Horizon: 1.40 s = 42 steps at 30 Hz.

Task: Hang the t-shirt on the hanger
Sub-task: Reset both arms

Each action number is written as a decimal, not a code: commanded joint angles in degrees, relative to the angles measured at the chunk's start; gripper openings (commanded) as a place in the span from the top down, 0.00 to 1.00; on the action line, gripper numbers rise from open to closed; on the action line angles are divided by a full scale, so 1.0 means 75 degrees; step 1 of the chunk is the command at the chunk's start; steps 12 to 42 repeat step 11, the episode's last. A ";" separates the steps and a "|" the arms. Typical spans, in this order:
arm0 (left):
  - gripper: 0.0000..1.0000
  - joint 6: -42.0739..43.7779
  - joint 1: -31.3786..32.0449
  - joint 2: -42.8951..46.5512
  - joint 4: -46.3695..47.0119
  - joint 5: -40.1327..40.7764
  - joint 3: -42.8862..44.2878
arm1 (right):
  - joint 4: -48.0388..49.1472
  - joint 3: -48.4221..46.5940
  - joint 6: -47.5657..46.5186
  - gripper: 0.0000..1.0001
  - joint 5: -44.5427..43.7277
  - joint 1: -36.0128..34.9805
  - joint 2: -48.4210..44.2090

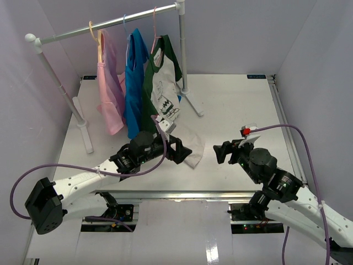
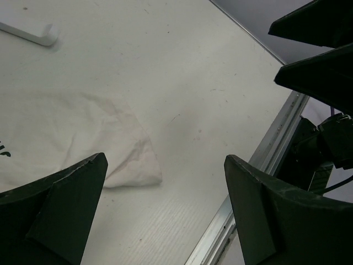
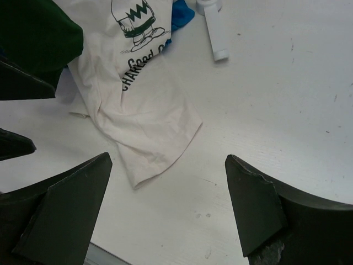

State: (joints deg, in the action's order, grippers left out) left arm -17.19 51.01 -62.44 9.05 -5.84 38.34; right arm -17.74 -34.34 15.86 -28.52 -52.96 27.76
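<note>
The t-shirt (image 1: 163, 83), white with dark green shoulders and a black print, hangs from the pink hanger (image 1: 154, 22) on the rail. Its lower part drapes onto the table (image 1: 242, 110), with the hem lying flat (image 3: 146, 118). My left gripper (image 1: 185, 152) is open and empty, well above the table beside the hem corner (image 2: 129, 160). My right gripper (image 1: 219, 152) is open and empty, to the right of the hem and apart from it. In the left wrist view the jaws (image 2: 165, 165) stand wide; in the right wrist view the jaws (image 3: 168, 165) stand wide too.
A white clothes rack (image 1: 110, 25) spans the back left, its feet (image 1: 194, 105) on the table. A pale pink garment (image 1: 110, 88) on a yellow hanger and a bright blue shirt (image 1: 134, 83) hang left of the t-shirt. A metal rail (image 2: 259, 171) edges the table's front.
</note>
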 commanded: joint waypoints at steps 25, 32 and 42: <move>0.02 -0.0191 0.0064 0.0246 0.0720 -0.0106 -0.0193 | 0.0735 0.0218 -0.0204 0.10 0.0154 -0.0027 -0.0251; 0.02 -0.0191 0.0064 0.0246 0.0720 -0.0106 -0.0193 | 0.0735 0.0218 -0.0204 0.10 0.0154 -0.0027 -0.0251; 0.02 -0.0191 0.0064 0.0246 0.0720 -0.0106 -0.0193 | 0.0735 0.0218 -0.0204 0.10 0.0154 -0.0027 -0.0251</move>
